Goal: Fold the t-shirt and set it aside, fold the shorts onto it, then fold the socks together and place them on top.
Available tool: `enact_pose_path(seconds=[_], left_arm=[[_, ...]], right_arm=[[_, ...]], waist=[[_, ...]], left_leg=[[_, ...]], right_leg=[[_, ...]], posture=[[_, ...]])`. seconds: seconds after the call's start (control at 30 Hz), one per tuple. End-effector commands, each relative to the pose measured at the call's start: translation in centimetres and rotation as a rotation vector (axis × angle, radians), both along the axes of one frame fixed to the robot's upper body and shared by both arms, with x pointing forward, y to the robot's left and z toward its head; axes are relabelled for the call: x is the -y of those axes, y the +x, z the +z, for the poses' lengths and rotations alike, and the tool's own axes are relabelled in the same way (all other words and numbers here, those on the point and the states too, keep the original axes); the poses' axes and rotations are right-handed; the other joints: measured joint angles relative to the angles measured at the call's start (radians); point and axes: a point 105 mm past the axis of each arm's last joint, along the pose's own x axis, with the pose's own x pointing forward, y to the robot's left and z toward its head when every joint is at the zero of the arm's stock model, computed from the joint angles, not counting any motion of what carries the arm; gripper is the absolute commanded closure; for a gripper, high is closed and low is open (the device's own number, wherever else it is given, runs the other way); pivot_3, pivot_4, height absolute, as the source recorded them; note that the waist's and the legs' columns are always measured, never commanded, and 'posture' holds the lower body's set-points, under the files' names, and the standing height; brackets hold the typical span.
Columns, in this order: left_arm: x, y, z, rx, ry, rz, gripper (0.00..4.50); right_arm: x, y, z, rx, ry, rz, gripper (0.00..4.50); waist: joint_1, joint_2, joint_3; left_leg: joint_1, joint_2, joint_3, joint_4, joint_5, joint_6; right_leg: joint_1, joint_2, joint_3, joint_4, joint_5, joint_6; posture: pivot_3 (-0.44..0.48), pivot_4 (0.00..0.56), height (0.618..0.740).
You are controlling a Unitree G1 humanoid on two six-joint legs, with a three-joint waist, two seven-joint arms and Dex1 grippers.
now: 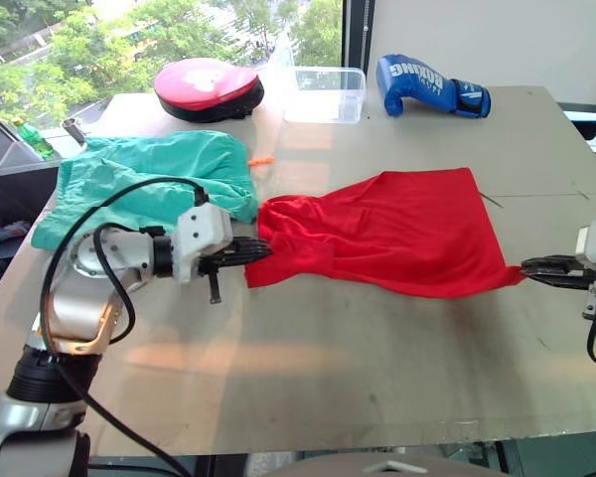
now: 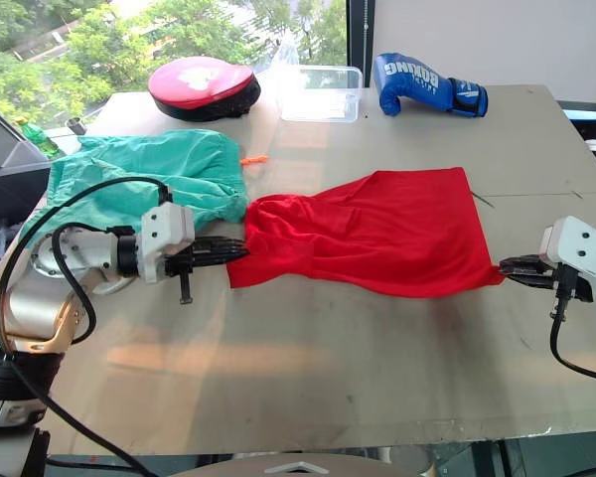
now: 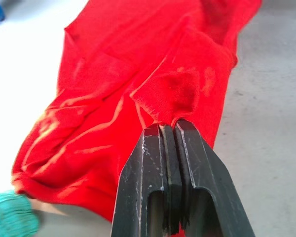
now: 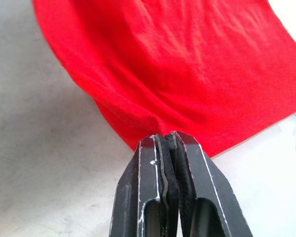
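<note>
Closest to the camera, the left gripper [image 1: 261, 248] is pinching the near-left edge of the t-shirt [image 1: 392, 231], its black fingers clamped tight on a small fold of red cloth in the left wrist view. That pinch appears to be anchoring one end so the garment can be stretched flat across the table [image 1: 308, 368]. Just behind the left arm, the shorts [image 1: 149, 179] are lying rumpled and touching the red fabric, apparently waiting their turn. Farther right, the t-shirt is spreading out across the middle of the table, bunched at the left and smoother toward the right. At the right edge, the right gripper [image 1: 528, 269] is squeezing the near-right corner between closed fingers, likely keeping the cloth taut for the first fold.
</note>
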Motion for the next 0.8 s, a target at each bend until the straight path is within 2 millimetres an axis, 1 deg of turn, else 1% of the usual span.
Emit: enact_pose_path(seconds=[0.03,0.13,0.3,0.43,0.5,0.57,0.63,0.67,0.73,0.77,0.8], left_arm=[[-0.5,1.0,1.4,0.061,0.003,0.010,4.50],[-0.1,0.9,0.8,0.048,0.009,-0.014,4.50],[1.4,-0.1,-0.4,0.018,-0.002,-0.065,4.50],[2.3,-0.3,-0.8,0.014,-0.006,-0.086,4.50],[2.4,-0.2,-1.0,0.016,0.000,-0.089,4.50],[2.3,-0.2,-1.1,0.018,0.005,-0.087,4.50],[2.2,-0.1,-1.2,0.020,0.008,-0.085,4.50],[2.2,-0.2,-1.2,0.021,0.009,-0.083,4.50],[2.1,-0.2,-1.3,0.020,0.010,-0.081,4.50],[2.1,-0.3,-1.4,0.020,0.011,-0.080,4.50],[2.1,-0.3,-1.4,0.020,0.011,-0.080,4.50]], right_arm=[[-0.2,0.2,1.1,0.022,-0.002,0.015,4.45],[-0.7,-0.1,0.7,-0.001,0.011,0.024,4.45],[-2.1,-0.1,-2.7,-0.030,0.040,0.043,4.45],[-2.6,0.8,-5.2,-0.020,0.076,0.027,4.45],[-2.3,1.2,-5.8,-0.015,0.067,0.021,4.45],[-2.2,1.5,-6.0,-0.005,0.061,0.020,4.45],[-2.0,1.6,-5.9,0.002,0.059,0.025,3.87],[-1.9,1.7,-5.8,0.008,0.055,0.029,3.49],[-1.7,1.6,-5.5,0.006,0.051,0.039,2.60],[-1.5,1.5,-5.4,-0.001,0.046,0.049,2.05],[-1.5,1.4,-5.5,-0.006,0.039,0.060,1.61]], waist=[[0.000,0.000,0.000],[-0.001,0.000,0.000],[-0.001,-0.001,-0.001],[0.000,-0.002,0.000],[-0.001,-0.001,0.000],[-0.001,-0.001,0.000],[-0.001,-0.001,0.000],[-0.001,-0.001,0.000],[-0.001,-0.001,0.000],[-0.001,-0.001,0.000],[-0.001,-0.001,0.000]], left_leg=[[0.000,0.000,0.000,0.000,0.000,0.000],[0.000,0.000,0.000,0.000,0.000,0.000],[0.000,0.000,0.000,0.000,0.000,0.000],[-0.001,0.000,0.000,0.002,0.000,0.000],[-0.001,0.000,0.000,0.003,0.000,0.000],[-0.001,0.000,0.000,0.003,0.000,0.000],[-0.001,0.000,0.000,0.003,0.000,0.000],[-0.001,0.000,0.000,0.003,0.000,0.000],[-0.001,0.000,0.000,0.003,0.000,0.000],[-0.001,0.000,0.000,0.003,0.000,0.000],[-0.001,0.000,0.000,0.003,0.000,0.000]], right_leg=[[0.000,0.000,0.000,0.000,0.000,0.000],[0.000,0.000,0.000,0.000,0.000,0.000],[0.000,0.000,0.000,0.000,0.000,0.000],[0.000,0.000,0.000,0.000,0.000,0.000],[0.000,0.000,0.000,0.000,0.001,0.001],[0.000,0.000,0.000,0.000,0.001,0.001],[0.000,0.000,0.000,0.001,0.001,0.001],[0.000,0.000,0.000,0.001,0.001,0.001],[0.000,0.000,0.000,0.001,0.001,0.001],[0.000,0.000,0.000,0.001,0.001,0.001],[0.000,0.000,0.000,0.001,0.001,0.001]], posture=[[0.000,0.150,0.731],[0.000,0.150,0.731],[0.000,0.150,0.731],[0.000,0.150,0.731],[0.000,0.150,0.731],[0.000,0.150,0.731],[0.000,0.150,0.731],[0.000,0.150,0.731],[0.000,0.150,0.731],[0.000,0.150,0.731],[0.000,0.150,0.731]])
